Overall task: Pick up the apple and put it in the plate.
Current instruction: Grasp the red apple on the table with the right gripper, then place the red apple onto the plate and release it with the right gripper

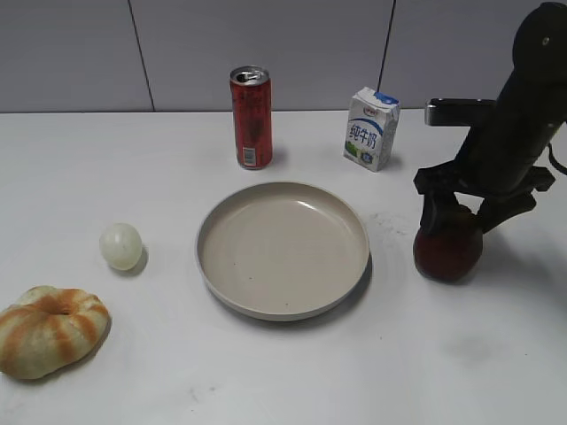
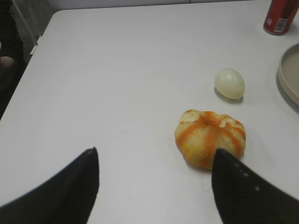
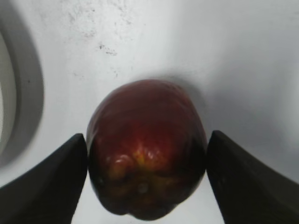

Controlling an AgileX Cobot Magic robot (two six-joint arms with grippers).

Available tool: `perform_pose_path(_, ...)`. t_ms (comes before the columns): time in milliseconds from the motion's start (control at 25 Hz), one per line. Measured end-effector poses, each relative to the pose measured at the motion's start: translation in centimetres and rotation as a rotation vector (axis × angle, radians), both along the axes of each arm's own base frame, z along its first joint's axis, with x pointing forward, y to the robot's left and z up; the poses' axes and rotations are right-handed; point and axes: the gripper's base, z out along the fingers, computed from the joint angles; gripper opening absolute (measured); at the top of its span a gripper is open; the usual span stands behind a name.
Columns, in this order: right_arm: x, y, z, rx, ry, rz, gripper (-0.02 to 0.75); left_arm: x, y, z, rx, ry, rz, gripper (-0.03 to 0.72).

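The dark red apple (image 1: 447, 250) rests on the white table to the right of the plate (image 1: 282, 305), a large round beige plate that holds nothing. My right gripper (image 1: 459, 220) comes down over the apple. In the right wrist view the apple (image 3: 145, 140) fills the space between the two fingers of the right gripper (image 3: 146, 142), which press on both its flanks. The plate's rim (image 3: 9, 93) shows at the left edge. My left gripper (image 2: 155, 153) is open and empty above the table near the front left, out of the exterior view.
An orange-striped bun (image 1: 49, 329) lies at the front left, and a small pale ball (image 1: 120, 245) lies behind it. A red can (image 1: 252, 117) and a milk carton (image 1: 370, 128) stand behind the plate. The bun (image 2: 210, 137) lies by the left gripper's right finger.
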Motion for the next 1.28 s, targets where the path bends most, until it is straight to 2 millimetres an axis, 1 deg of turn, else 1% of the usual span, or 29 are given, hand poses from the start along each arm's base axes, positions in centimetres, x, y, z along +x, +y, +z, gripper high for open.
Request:
perform_pose_path(120, 0.1, 0.0, -0.2, -0.001, 0.010, 0.000, 0.548, 0.0, 0.0, 0.0, 0.000, 0.000, 0.000, 0.572)
perform_pose_path(400, 0.0, 0.1, 0.1, -0.001, 0.014, 0.011, 0.548, 0.0, 0.0, 0.0, 0.000, 0.000, 0.000, 0.572)
perform_pose_path(480, 0.0, 0.2, 0.6, -0.002, 0.028, 0.029, 0.548, 0.0, 0.0, 0.0, 0.000, 0.000, 0.000, 0.572)
perform_pose_path(560, 0.4, 0.8, 2.0, 0.002, 0.013, 0.054, 0.548, 0.0, 0.0, 0.0, 0.000, 0.000, 0.000, 0.572)
perform_pose_path(680, 0.8, 3.0, 4.6, 0.015, -0.026, 0.129, 0.548, 0.0, 0.0, 0.0, 0.000, 0.000, 0.000, 0.572)
perform_pose_path(840, 0.4, 8.0, 7.6, 0.040, -0.103, 0.267, 0.547, 0.0, 0.0, 0.0, 0.000, 0.000, 0.000, 0.572)
perform_pose_path(960, -0.7, 11.9, 9.1, 0.072, -0.171, 0.361, 0.547, 0.0, 0.0, 0.0, 0.000, 0.000, 0.000, 0.572)
perform_pose_path(1040, -1.4, 14.0, 9.4, 0.094, -0.224, 0.408, 0.547, 0.0, 0.0, 0.0, 0.000, 0.000, 0.000, 0.572)
perform_pose_path(1120, -1.9, 15.5, 9.4, 0.113, -0.257, 0.434, 0.547, 0.0, 0.0, 0.0, 0.000, 0.000, 0.000, 0.572)
perform_pose_path(1200, -1.7, 16.3, 8.5, 0.121, -0.270, 0.440, 0.547, 0.0, 0.0, 0.0, 0.000, 0.000, 0.000, 0.572)
perform_pose_path(1280, -1.2, 16.7, 7.1, 0.113, -0.263, 0.436, 0.547, 0.0, 0.0, 0.0, 0.000, 0.000, 0.000, 0.572)
